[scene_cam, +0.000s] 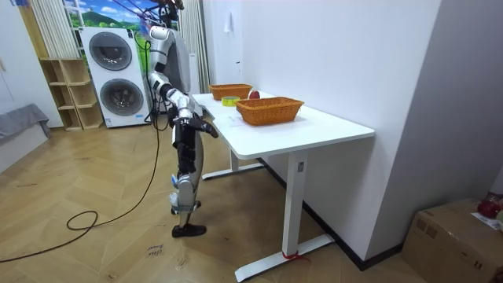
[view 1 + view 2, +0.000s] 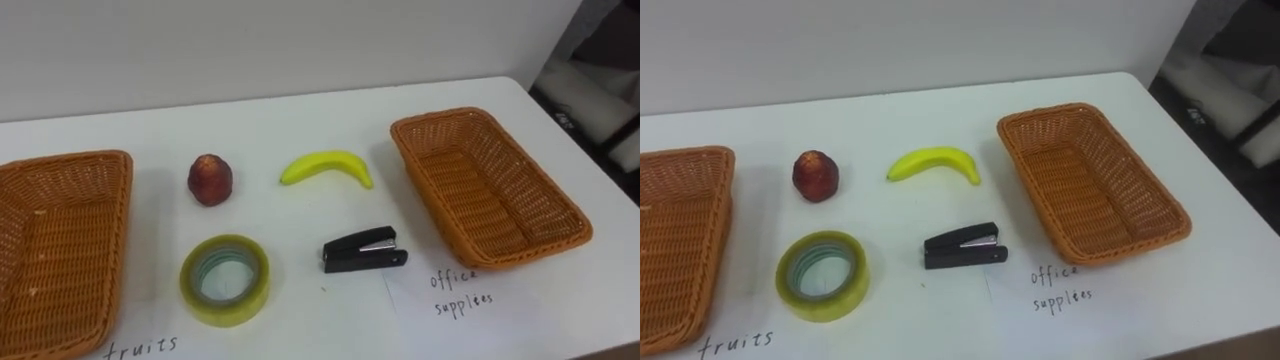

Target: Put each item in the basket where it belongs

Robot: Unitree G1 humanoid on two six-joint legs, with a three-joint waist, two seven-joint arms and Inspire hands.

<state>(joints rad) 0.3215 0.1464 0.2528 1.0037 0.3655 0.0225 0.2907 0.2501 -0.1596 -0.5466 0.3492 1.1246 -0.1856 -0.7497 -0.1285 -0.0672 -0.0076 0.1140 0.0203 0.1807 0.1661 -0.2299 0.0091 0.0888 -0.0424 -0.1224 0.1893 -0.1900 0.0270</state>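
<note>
Unsorted mid-frame: red fruit [image 2: 210,179] and banana [image 2: 326,167] above, tape roll [image 2: 225,279] and stapler [image 2: 364,250] below; fruit basket [image 2: 60,240] far left, office basket [image 2: 490,185] right. Right hand [image 1: 206,126] low by table edge in room view, finger opening unreadable. Start with banana: grip mid-curve from above, carry left clear of red fruit.

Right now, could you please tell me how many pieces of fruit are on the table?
2: a red fruit behind the tape roll, and a banana to its right, behind the stapler. None seems hidden.
</note>
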